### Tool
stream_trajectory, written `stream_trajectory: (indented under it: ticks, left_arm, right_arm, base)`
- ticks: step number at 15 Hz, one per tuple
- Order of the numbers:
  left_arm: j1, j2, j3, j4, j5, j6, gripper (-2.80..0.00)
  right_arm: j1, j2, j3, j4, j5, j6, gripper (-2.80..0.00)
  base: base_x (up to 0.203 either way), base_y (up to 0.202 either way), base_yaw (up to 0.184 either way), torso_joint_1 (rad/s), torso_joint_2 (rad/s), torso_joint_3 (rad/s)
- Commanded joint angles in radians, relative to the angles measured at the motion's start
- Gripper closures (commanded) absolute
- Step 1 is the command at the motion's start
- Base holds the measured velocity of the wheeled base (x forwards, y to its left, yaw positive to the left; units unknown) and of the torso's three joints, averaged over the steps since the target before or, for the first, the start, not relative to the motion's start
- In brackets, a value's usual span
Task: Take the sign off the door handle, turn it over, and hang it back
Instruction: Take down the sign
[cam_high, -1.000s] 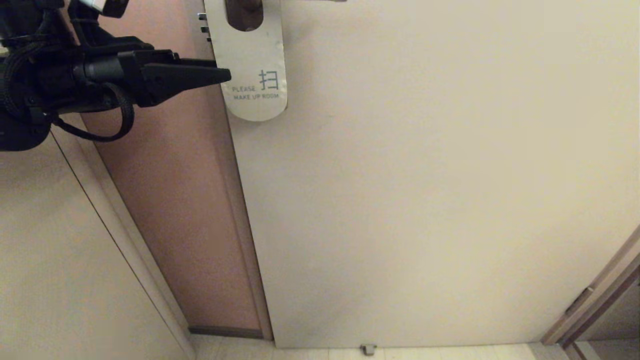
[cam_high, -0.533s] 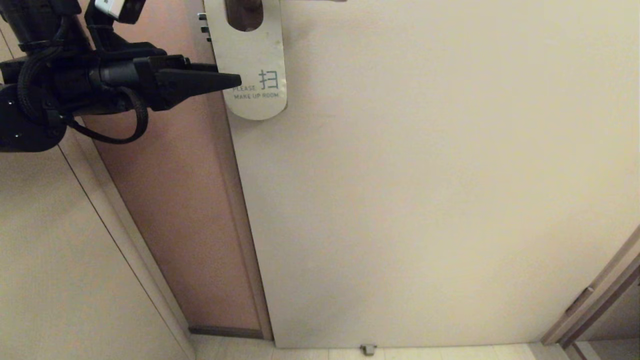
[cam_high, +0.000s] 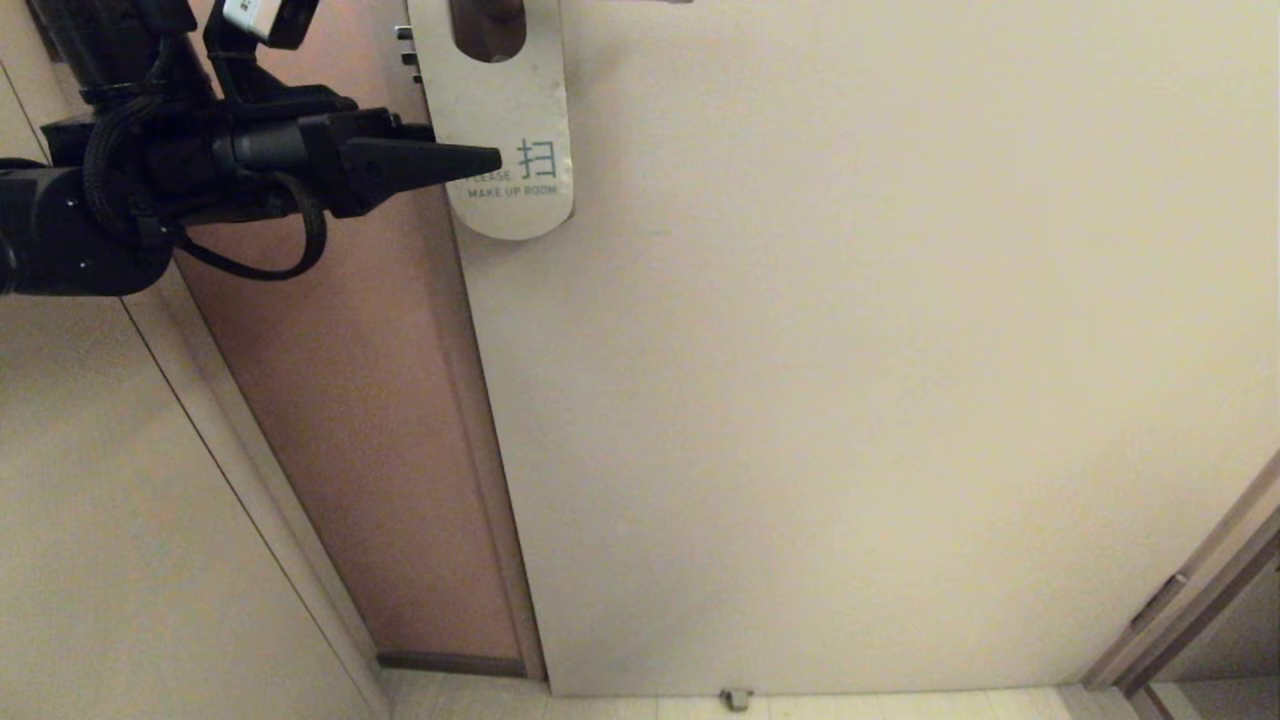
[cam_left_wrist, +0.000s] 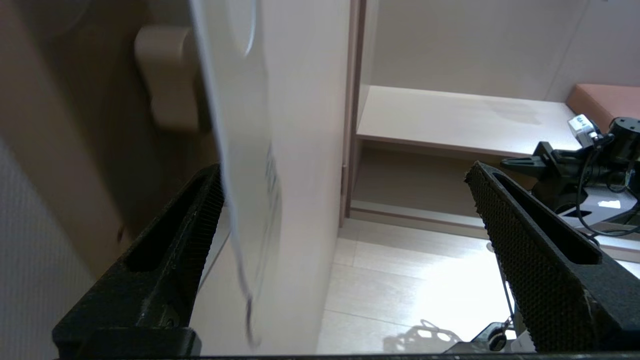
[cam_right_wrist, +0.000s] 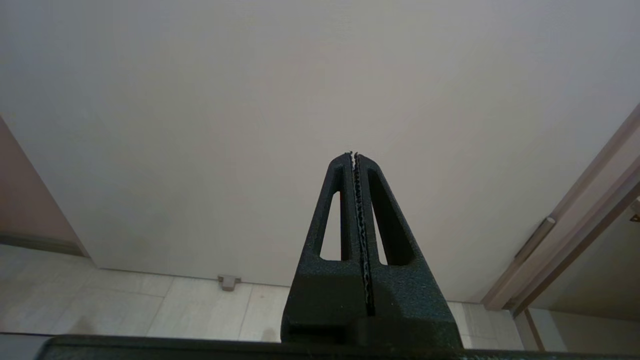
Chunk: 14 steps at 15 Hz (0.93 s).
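The sign (cam_high: 510, 110) hangs at the top of the head view with its white "PLEASE MAKE UP ROOM" face outward. The dark door handle (cam_high: 487, 22) shows only through the sign's oval hole. My left gripper (cam_high: 468, 148) reaches in from the left at the height of the sign's lower part. One finger lies in front of the sign's left edge and the other goes behind it. In the left wrist view the left gripper (cam_left_wrist: 344, 172) is open, with the sign (cam_left_wrist: 240, 125) edge-on between the fingers, close to one finger (cam_left_wrist: 200, 215). My right gripper (cam_right_wrist: 354, 154) is shut and empty, low before the door.
The pale door (cam_high: 850, 350) fills most of the head view, and its edge with small silver latch bolts (cam_high: 405, 50) is just left of the sign. A brown wall panel (cam_high: 340, 400) lies behind the left arm. A door stop (cam_high: 737, 697) sits on the floor.
My left gripper has moved right, and its front fingertip now overlaps the sign's left side. The sign still hangs in place.
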<state>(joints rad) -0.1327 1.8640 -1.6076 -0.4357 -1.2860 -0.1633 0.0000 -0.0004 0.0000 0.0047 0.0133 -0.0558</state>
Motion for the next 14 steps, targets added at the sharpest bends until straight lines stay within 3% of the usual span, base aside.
stream_trajectory:
  ticks: [1,11,12,14]
  left_arm:
    - [-0.015,0.011,-0.017,-0.002,-0.004,-0.015,-2.80]
    - [-0.034,0.014,-0.028,-0.008,-0.002,-0.019,-2.80]
    - [-0.034,0.015,-0.028,-0.009,-0.001,-0.016,0.00]
    - [-0.035,0.015,-0.028,-0.018,0.000,-0.021,0.00]
  right_arm:
    - [0.000,0.000,0.000,0.000,0.000,-0.001,0.00]
    - [0.000,0.000,0.000,0.000,0.000,-0.001,0.00]
    - [0.000,0.000,0.000,0.000,0.000,-0.001,0.00]
    - [0.000,0.000,0.000,0.000,0.000,-0.001,0.00]
  base:
    - [0.000,0.000,0.000,0.000,0.00,0.000]
    - [0.000,0.000,0.000,0.000,0.00,0.000]
    - [0.000,0.000,0.000,0.000,0.00,0.000]
    - [0.000,0.000,0.000,0.000,0.00,0.000]
